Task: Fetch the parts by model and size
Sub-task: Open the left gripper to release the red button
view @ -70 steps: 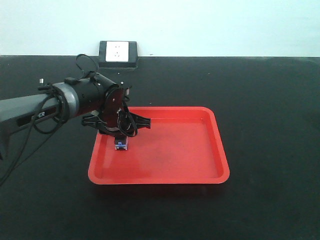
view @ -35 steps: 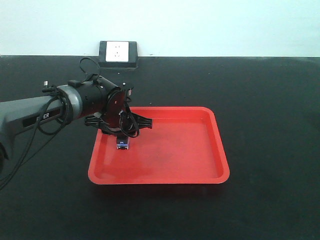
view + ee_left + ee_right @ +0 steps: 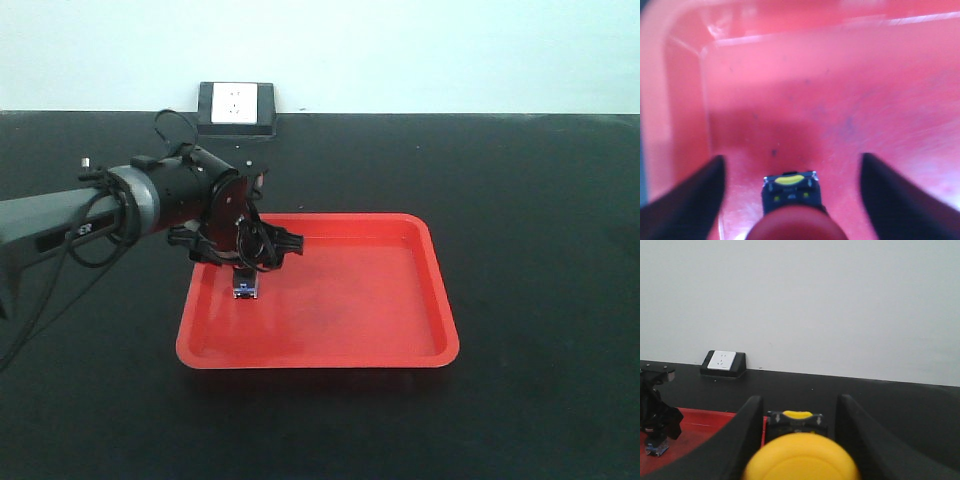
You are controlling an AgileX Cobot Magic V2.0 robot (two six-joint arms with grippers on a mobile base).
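- Reaching in from the left edge of the front view, the left arm [image 3: 60,215] carries the left claw [image 3: 240,262] down over the red tray [image 3: 440,320].
- Left claw state: spread wide. In the wrist view its two dark fingers [image 3: 695,200] stand far out on either side, and neither touches anything.
- The red-cap switch [image 3: 790,187] stands directly below this claw, midway between the fingers and apart from both. Its cap is up and its black-and-blue base rests on the tray floor.
- The claw and this switch sit over the tray's left part, near the left wall and towards the rear. The tray floor to the right of the claw is bare red plastic with faint scuff marks.
- The tray lies on the black surface [image 3: 540,200]. A socket box [image 3: 235,105] with a white faceplate sits on the surface behind the left claw, against the pale wall [image 3: 450,50].
- The right claw [image 3: 799,405] appears only in its own wrist view, not in the front view.
- Right claw state: narrow, holding the yellow-cap switch [image 3: 800,462]. Its black fingers [image 3: 747,435] stand close on both sides of the switch's base, and the cap faces the camera.
- From this claw, the tray's corner and the left claw lie ahead and to the left. The socket box is beyond them, at the wall.
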